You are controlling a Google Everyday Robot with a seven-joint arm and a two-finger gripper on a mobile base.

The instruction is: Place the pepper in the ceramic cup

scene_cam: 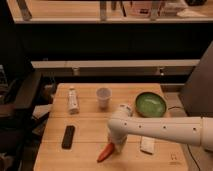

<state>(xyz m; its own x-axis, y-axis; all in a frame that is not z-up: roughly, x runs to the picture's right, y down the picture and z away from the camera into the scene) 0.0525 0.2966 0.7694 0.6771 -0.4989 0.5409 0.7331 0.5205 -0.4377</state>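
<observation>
The red-orange pepper (104, 154) lies on the wooden table (85, 155) near its front edge, pointed end toward the front left. My gripper (118, 144) hangs down from the white arm (165, 130) and sits right over the pepper's thicker end, hiding that end. The pale ceramic cup (103, 97) stands upright at the back middle of the table, well away from the gripper.
A wide green bowl (151, 104) sits at the back right. A white bottle (73, 100) lies at the back left, a black remote-like bar (68, 136) at the front left, and a small white packet (147, 145) right of the gripper. A dark chair (22, 100) stands to the left.
</observation>
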